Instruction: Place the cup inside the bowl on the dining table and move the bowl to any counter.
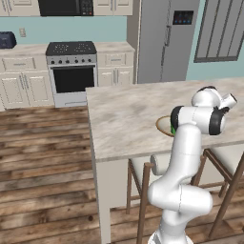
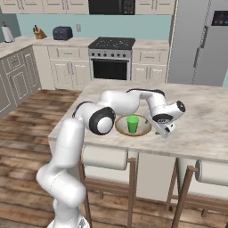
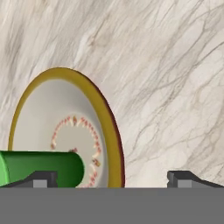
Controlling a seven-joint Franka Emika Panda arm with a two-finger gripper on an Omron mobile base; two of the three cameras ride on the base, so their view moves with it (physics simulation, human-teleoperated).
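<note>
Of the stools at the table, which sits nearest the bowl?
The left stool, tucked under the table edge just below the bowl; the other stool sits far right.

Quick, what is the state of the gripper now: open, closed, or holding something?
Gripper: open, holding nothing; the cup stands in the bowl.

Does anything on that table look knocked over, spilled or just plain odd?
Nothing stands out. The cup stands upright inside the bowl, which sits flat on the table. The pincer hangs open beside the bowl's rim.
</note>
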